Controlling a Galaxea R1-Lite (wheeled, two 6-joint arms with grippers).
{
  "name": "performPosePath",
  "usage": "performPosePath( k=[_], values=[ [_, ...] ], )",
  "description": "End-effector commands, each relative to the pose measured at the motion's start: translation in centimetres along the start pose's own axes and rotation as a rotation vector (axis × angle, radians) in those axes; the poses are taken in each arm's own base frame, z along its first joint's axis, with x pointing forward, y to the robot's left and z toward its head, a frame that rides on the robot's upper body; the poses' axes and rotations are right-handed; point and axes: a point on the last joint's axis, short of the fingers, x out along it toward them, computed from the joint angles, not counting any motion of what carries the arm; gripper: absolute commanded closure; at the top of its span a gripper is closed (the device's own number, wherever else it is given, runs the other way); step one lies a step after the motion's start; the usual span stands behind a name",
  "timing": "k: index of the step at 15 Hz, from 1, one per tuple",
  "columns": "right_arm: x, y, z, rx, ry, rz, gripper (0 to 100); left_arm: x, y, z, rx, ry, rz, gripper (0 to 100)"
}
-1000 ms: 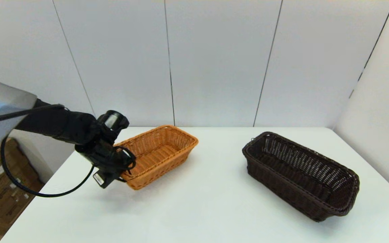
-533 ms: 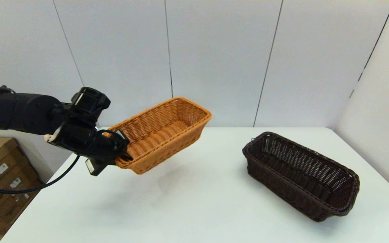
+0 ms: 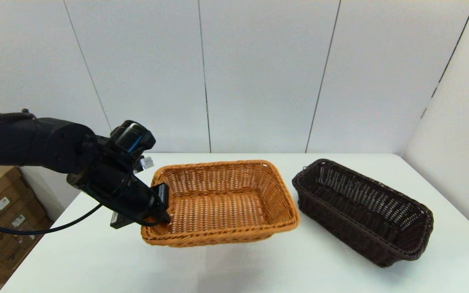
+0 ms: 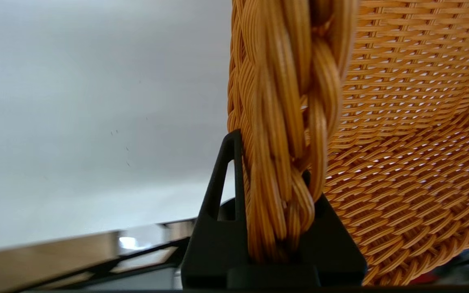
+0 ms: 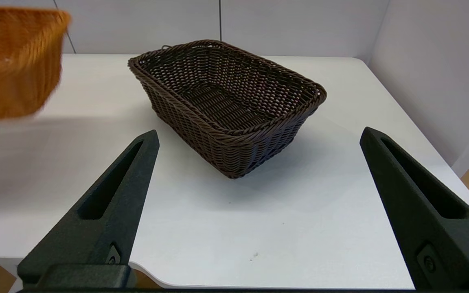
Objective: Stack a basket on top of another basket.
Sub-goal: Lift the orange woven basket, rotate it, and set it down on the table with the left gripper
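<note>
Orange-tan basket (image 3: 222,201) held by left claw (image 3: 164,207), long axis crosswise; dark basket (image 3: 360,209) diagonal

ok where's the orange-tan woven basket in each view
Head view: the orange-tan rectangular woven wicker basket is centre-left, lifted off the white table, its short rim held by the left gripper.
Left wrist view: its braided rim fills the centre, clamped between the fingers.
Right wrist view: its corner shows upper left.
Shared landmark: the dark brown woven wicker basket, not in the left wrist view.
</note>
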Motion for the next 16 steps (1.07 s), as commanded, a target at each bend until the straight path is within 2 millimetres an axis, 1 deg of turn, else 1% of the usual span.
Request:
performPosePath(
  k=[1,4,7,8,12,16],
  values=[
    [0.0,0.0,0.0,-0.001,-0.001,0.000,0,1.9,-0.5,0.8,0.064,0.030,0.015,100],
    [0.0,0.0,0.0,-0.001,-0.001,0.000,0,3.3,-1.3,2.5,0.062,0.024,0.006,100],
    [0.0,0.0,0.0,-0.001,-0.001,0.000,0,5.0,-1.6,3.4,0.067,0.041,0.008,100],
    [0.0,0.0,0.0,-0.001,-0.001,0.000,0,5.8,-2.0,3.4,0.073,0.055,0.010,100],
    [0.0,0.0,0.0,0.001,-0.001,0.000,0,7.7,-3.0,3.0,0.103,0.098,-0.012,100],
    [0.0,0.0,0.0,0.001,-0.001,0.000,0,8.9,-2.8,2.7,0.098,0.131,0.007,100]
  ],
)
